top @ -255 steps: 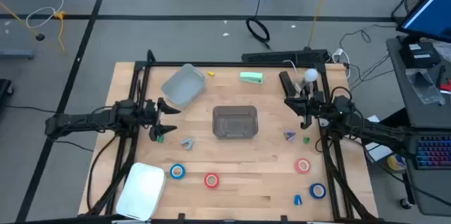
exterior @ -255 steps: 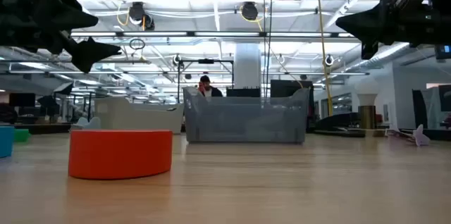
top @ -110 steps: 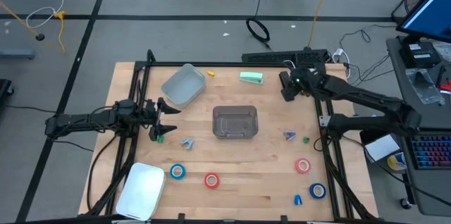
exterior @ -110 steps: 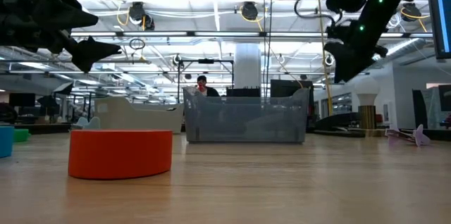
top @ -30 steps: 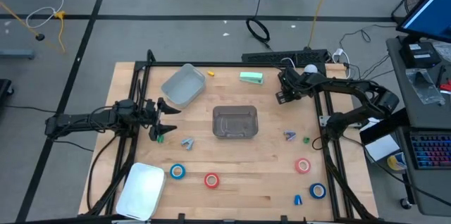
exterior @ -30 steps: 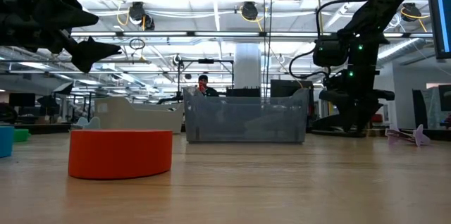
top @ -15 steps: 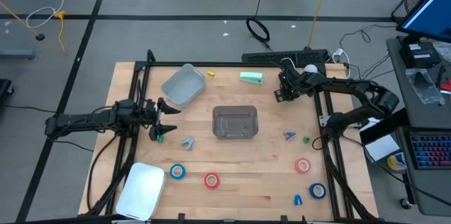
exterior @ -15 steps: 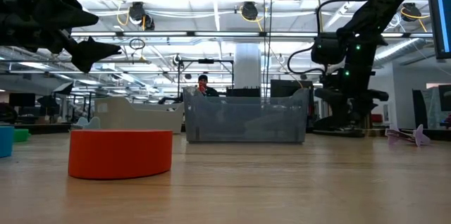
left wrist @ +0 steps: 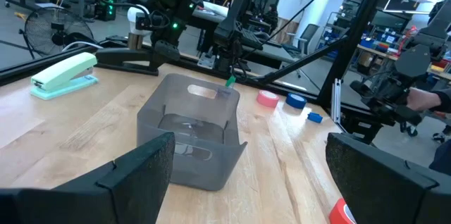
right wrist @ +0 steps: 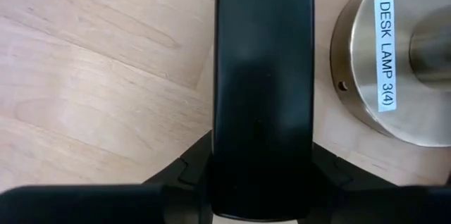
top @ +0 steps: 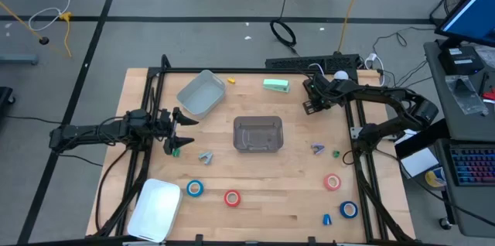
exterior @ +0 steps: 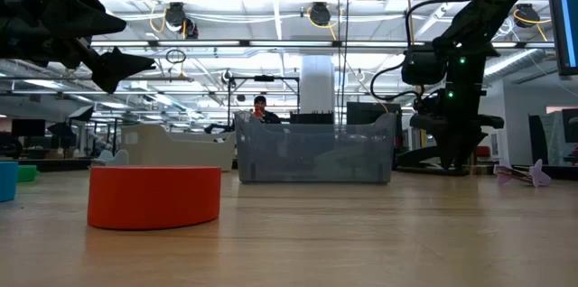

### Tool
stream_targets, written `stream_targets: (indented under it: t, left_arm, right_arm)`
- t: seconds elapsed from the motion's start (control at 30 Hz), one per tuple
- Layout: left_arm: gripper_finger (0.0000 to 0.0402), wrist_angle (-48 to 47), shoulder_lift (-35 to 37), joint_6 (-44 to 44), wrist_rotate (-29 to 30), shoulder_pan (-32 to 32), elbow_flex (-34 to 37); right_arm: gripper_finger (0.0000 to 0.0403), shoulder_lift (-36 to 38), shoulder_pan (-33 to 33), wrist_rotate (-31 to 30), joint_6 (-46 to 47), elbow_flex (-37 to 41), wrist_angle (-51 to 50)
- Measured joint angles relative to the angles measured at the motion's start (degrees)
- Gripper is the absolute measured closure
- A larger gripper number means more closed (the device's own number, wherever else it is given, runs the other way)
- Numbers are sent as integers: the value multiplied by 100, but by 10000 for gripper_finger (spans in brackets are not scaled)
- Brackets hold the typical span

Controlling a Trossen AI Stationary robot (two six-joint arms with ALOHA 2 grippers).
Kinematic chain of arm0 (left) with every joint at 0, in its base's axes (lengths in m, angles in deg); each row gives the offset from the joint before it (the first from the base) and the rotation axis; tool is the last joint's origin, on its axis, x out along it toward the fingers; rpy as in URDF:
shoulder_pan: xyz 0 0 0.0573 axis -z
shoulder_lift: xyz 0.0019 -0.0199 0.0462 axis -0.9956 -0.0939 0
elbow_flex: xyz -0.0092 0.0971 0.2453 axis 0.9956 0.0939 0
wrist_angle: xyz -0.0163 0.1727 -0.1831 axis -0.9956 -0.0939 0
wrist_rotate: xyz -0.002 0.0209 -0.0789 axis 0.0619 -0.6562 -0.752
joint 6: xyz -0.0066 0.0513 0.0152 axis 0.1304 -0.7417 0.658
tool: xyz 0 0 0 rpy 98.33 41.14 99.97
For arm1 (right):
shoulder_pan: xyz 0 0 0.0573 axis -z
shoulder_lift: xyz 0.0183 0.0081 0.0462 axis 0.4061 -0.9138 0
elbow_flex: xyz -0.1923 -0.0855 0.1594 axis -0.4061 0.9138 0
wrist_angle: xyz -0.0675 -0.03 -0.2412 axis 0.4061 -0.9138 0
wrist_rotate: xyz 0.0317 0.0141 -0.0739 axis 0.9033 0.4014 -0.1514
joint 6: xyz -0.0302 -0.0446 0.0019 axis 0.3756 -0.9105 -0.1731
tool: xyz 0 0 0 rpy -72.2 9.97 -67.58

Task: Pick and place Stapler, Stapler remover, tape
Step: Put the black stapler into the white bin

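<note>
A black stapler lies flat on the wooden table at the far right, beside a desk lamp's metal base. My right gripper reaches steeply down over it and is shut on it. A green stapler lies at the far edge. Two staple removers lie either side of the grey bin. Blue tape, red tape, a second red roll and a second blue roll lie flat near the front. My left gripper waits open at the left. My right gripper pinches the black stapler by its two long sides, close to one end, one finger on each side. The fingers come from above, pointing steeply down, and lie across the stapler. It rests flat on the table.
A clear bin lies tilted at the far left and a white lid at the near left corner. Small blue and green bits lie on the right. The black frame rails run along both sides.
</note>
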Motion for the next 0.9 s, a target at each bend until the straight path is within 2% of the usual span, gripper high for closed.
stream_targets:
  t: [0.2,0.37,0.57,0.8,0.9]
  left_arm:
    - [36,7,0,35,-1,1,0]
    - [36,7,0,195,125,1,0]
    - [36,186,2,170,725,1,1]
    - [36,1126,2,901,1541,1,2]
    - [36,1367,2,946,1855,1,2]
  right_arm:
    - [281,127,-7,227,-117,2,-191]
    - [281,476,-11,364,-343,7,-818]
    - [281,1045,-11,363,-614,11,-1673]
    - [281,1772,-48,710,-811,11,-1754]
    - [281,1997,-48,881,-813,11,-1752]
